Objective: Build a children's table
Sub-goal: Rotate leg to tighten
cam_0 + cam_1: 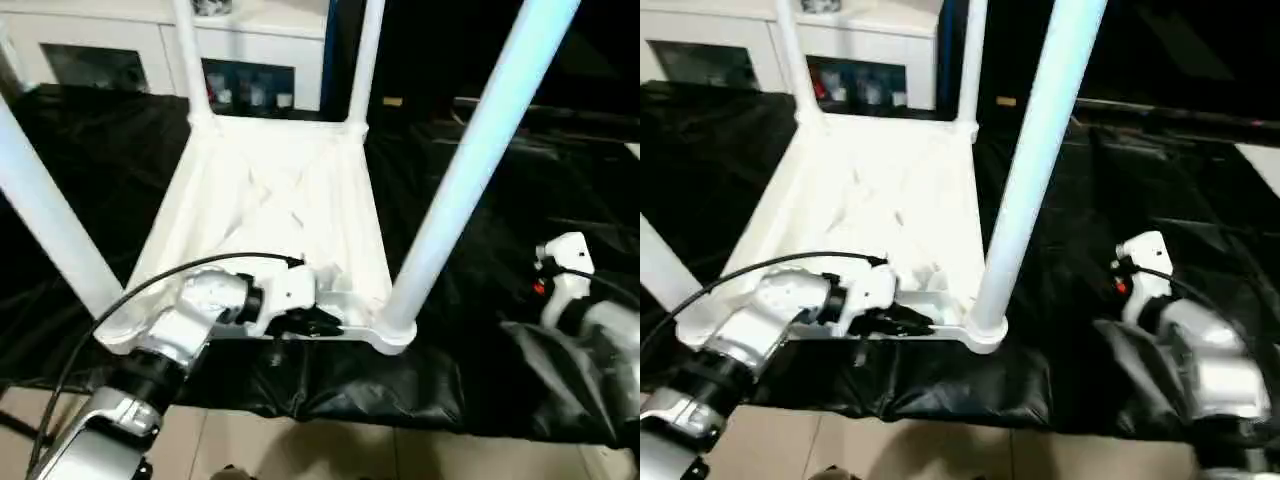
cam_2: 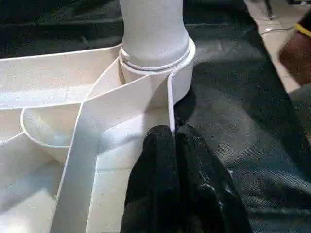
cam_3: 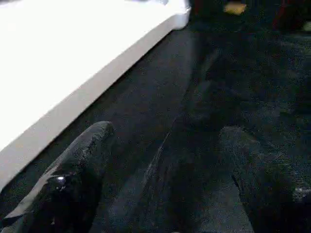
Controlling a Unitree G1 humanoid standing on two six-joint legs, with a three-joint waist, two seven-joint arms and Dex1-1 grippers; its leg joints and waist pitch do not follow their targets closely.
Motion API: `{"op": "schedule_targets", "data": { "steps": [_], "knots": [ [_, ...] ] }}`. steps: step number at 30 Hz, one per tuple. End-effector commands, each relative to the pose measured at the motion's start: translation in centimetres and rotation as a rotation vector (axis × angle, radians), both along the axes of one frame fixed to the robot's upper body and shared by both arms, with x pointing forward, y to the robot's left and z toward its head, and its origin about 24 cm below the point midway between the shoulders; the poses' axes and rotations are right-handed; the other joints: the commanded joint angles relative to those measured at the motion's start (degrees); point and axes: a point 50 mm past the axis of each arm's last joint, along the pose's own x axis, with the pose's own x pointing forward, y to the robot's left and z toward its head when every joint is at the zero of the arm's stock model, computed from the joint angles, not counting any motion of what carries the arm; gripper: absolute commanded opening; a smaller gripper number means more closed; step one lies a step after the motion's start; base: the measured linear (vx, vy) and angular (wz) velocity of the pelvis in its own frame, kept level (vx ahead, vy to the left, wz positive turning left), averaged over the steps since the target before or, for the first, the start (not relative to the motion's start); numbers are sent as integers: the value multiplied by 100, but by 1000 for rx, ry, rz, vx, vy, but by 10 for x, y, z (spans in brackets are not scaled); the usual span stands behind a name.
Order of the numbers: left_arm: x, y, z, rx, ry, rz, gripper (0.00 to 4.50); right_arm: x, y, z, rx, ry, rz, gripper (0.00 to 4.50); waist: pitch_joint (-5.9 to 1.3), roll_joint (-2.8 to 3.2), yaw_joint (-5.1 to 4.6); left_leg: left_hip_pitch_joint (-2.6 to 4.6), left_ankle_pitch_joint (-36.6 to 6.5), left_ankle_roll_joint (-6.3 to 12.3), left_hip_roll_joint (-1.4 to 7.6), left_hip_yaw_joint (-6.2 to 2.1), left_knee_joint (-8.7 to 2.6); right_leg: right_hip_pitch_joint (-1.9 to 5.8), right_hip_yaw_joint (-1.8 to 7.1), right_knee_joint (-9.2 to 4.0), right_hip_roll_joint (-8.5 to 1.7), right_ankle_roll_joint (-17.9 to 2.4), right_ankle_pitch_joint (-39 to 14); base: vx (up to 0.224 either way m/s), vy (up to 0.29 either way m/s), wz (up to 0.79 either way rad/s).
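The table [image 1: 275,215] lies upside down on the black sheet [image 1: 480,340] that covers the desk, its near edge almost at the desk's near edge, with all four legs [image 1: 480,150] standing up out of the corner sockets, so I judge the build close to done. My left jaws [image 2: 174,145] are pressed shut, tips together on the thin wall of the top's rim right beside the near right socket [image 2: 155,73]; whether that wall is actually pinched between them I cannot tell. My right jaws [image 3: 165,160] stand wide apart and hold nothing, hovering low over the sheet just off the table's right side, with the white rim [image 3: 97,82] close by. I take the table for light, hollow moulded plastic: stiff across the ribbed, cross-braced underside, but smooth and slippery, and the round tapered legs would let a grip slide toward the thin end. The long legs also make it top-heavy to swing and give leverage on the sockets, so I would not lift it by a leg tip. The best hold looks to be the rim wall or a rib near a corner, or a leg low down at its thick base. The sheet is loose and wrinkled, so the table may skate or drag folds with it. Beyond the desk's far edge stands a white cabinet [image 1: 90,45] with glass doors; the room behind is dark, and pale floor [image 1: 330,450] shows below the near edge.
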Motion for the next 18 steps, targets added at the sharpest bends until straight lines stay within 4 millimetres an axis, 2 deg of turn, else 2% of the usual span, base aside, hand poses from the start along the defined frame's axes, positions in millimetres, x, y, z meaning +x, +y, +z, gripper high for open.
{"op": "schedule_targets", "data": {
  "steps": [1, 2, 3, 5, 6, 7, 8, 9, 10, 12, 13, 14, 15, 16, 17, 18],
  "knots": [
    [3, -1, 8, -77, -44, 9, 0, 1, -1, 6, 16, -47, -70, 385, -371, -92, -2, 24, -1452, 139, 118, 10, -390, 247, 227, -410, -302, -681, -2397, 0, 0, 0],
    [7, 0, 12, -107, -56, 42, 0, 3, 0, 6, 17, -56, -97, 385, -374, -85, -1, 38, -1431, 127, 119, 20, -385, 240, 236, -400, -303, -719, -2294, 0, 0, 0],
    [10, 0, 16, -153, -64, 95, 27, 4, 1, 7, 30, -63, -122, 389, -375, -71, -1, 33, -1402, 109, 125, 19, -389, 247, 239, -379, -301, -769, -2186, 0, 0, 0],
    [15, 0, 23, -236, -71, 186, 55, 5, 4, 7, 51, -72, -155, 389, -382, -53, 4, 28, -1429, 77, 119, 23, -375, 259, 237, -353, -308, -847, -2089, 0, 0, 0],
    [17, -1, 29, -299, -86, 253, 57, 5, 9, 8, 61, -73, -151, 414, -383, -64, -1, 26, -1439, 71, 126, 31, -375, 261, 240, -354, -306, -899, -2036, 0, 0, 0],
    [18, -1, 31, -332, -101, 293, 57, 4, 13, 7, 64, -73, -135, 414, -375, -51, 4, 31, -1504, 60, 139, 26, -377, 259, 236, -353, -305, -968, -1976, 0, 0, 0],
    [18, -1, 33, -362, -109, 338, 62, 3, 16, 7, 61, -70, -123, 421, -373, -5, -1, 22, -1532, 67, 135, 14, -387, 274, 230, -356, -290, -945, -1944, 0, 0, 0],
    [18, 0, 34, -374, -113, 369, 78, 2, 18, 6, 58, -68, -120, 425, -374, -35, -12, 32, -1539, 85, 132, 21, -383, 271, 232, -361, -274, -905, -1915, 0, 0, 0],
    [17, 0, 35, -400, -122, 397, 90, 1, 21, 6, 54, -68, -111, 434, -377, -9, -10, 31, -1520, 80, 134, 19, -383, 279, 237, -343, -273, -907, -1865, 0, 0, 0],
    [17, 1, 38, -448, -148, 452, 109, -2, 25, 6, 52, -70, -107, 450, -375, -22, -10, 24, -1486, 110, 118, 29, -380, 279, 241, -366, -263, -854, -1900, 0, 0, 0],
    [17, 3, 40, -473, -159, 499, 109, -4, 29, 7, 51, -74, -100, 450, -376, 49, -5, 23, -1474, 100, 111, 27, -382, 280, 246, -374, -254, -829, -1876, 0, 0, 0],
    [18, 6, 41, -486, -166, 545, 121, -6, 32, 8, 49, -78, -99, 450, -383, 42, -9, 24, -1463, 79, 129, 18, -384, 286, 246, -357, -245, -837, -1732, 0, 0, 0],
    [23, 11, 39, -462, -164, 654, 137, -8, 34, 8, 49, -81, -101, 450, -378, 62, -26, 20, -1536, 72, 114, 20, -394, 284, 239, -380, -225, -807, -1753, 0, 0, 0],
    [23, 12, 38, -453, -164, 672, 137, -8, 35, 8, 49, -81, -102, 450, -382, 50, -34, 21, -1583, 58, 116, 23, -392, 286, 238, -371, -215, -790, -1757, 0, 0, 0],
    [30, 24, 31, -343, -181, 884, 140, -12, 38, 7, 26, -82, -126, 450, -360, 117, -37, 34, -1731, 15, 122, 5, -411, 279, 232, -392, -215, -745, -1906, 0, 0, 0],
    [31, 26, 30, -323, -185, 918, 146, -13, 38, 6, 19, -82, -132, 450, -353, 83, -60, 40, -1828, -22, 121, -8, -408, 278, 219, -399, -201, -647, -2020, 0, 0, 0]
  ]
}}
